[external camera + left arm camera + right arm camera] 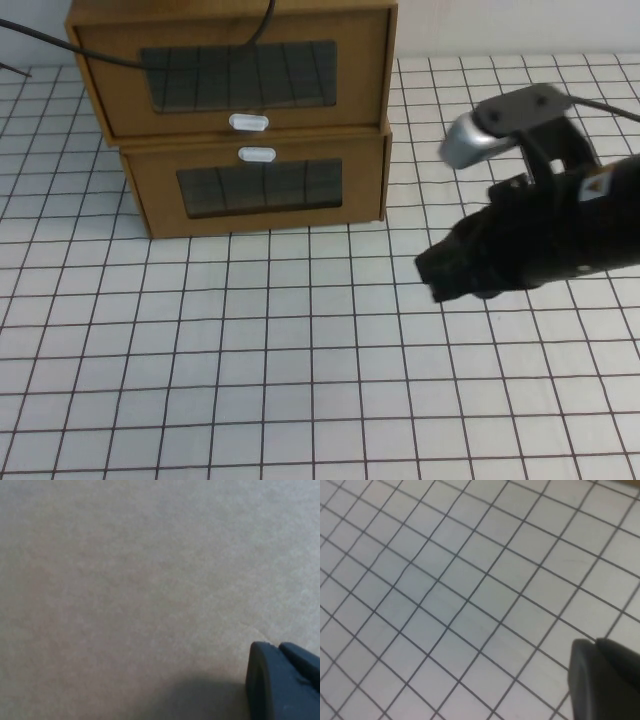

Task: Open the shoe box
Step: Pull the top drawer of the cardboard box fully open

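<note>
Two brown cardboard shoe boxes stand stacked at the back of the table, the upper box point(240, 70) on the lower box point(260, 185). Each has a dark window in its front and a white handle: the upper handle point(249, 123) and the lower handle point(257, 154) are both flush with the fronts. My right gripper point(432, 272) hovers over the table to the right of the boxes, pointing left, shut and empty point(596, 642). My left gripper point(278, 647) is shut, close against a plain brown cardboard surface point(125, 580); it is out of the high view.
A white checked cloth point(250, 360) covers the table in front of the boxes. A black cable point(262, 25) runs across the upper box. The right arm's silver wrist camera point(470, 140) sticks up above the arm.
</note>
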### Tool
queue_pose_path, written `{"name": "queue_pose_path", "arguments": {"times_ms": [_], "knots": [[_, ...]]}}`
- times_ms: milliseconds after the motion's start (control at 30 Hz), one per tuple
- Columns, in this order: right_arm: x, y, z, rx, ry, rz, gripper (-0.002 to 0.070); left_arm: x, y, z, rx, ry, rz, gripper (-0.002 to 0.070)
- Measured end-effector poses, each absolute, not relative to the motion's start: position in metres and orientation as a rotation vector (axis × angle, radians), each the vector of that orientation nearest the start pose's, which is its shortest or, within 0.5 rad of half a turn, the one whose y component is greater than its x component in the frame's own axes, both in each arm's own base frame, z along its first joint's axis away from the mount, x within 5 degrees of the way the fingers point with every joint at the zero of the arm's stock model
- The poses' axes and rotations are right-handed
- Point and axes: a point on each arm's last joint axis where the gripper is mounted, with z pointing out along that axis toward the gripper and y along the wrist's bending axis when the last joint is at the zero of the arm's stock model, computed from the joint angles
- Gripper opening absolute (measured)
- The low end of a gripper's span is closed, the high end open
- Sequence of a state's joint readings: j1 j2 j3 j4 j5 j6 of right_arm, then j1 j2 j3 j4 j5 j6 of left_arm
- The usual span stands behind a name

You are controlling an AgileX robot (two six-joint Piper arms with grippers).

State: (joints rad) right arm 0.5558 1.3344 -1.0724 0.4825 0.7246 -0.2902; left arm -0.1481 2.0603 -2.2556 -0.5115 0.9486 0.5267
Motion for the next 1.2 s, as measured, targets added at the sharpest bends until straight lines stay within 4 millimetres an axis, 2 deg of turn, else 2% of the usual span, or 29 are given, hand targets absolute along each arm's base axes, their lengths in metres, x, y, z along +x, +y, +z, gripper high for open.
{"name": "queue_pose_path", "arguments": {"times_ms": [133,267,367,467,600,667,933,1100,1200], "knots": [[0.223,0.217,0.319,-0.933,2.324,0.518,-0.0013,0.46,-0.105,0.398,0.609,2.054,-0.406,-0.0002],[0.221,0.255,0.314,-1.104,2.222,0.266,-0.0013,0.46,-0.105,0.398,0.609,2.054,-0.407,-0.0002],[0.22,0.276,0.311,-1.212,2.065,0.038,-0.0013,0.46,-0.105,0.398,0.608,2.056,-0.408,-0.0002],[0.221,0.293,0.307,-1.273,1.893,-0.097,-0.0013,0.46,-0.105,0.398,0.606,2.057,-0.409,-0.0002],[0.226,0.309,0.304,-1.315,1.712,-0.163,-0.0007,0.46,-0.105,0.397,0.609,2.06,-0.411,-0.0002],[0.228,0.314,0.303,-1.345,1.635,-0.175,0.0019,0.459,-0.105,0.397,0.61,2.061,-0.411,-0.0002],[0.238,0.334,0.304,-1.334,1.507,-0.184,0.0246,0.459,-0.105,0.398,0.609,2.061,-0.413,-0.0002],[0.255,0.346,0.299,-1.302,1.483,-0.222,0.0277,0.459,-0.105,0.398,0.609,2.061,-0.413,-0.0002],[0.271,0.349,0.295,-1.28,1.485,-0.25,0.0279,0.459,-0.105,0.398,0.609,2.061,-0.413,-0.0002]]}}
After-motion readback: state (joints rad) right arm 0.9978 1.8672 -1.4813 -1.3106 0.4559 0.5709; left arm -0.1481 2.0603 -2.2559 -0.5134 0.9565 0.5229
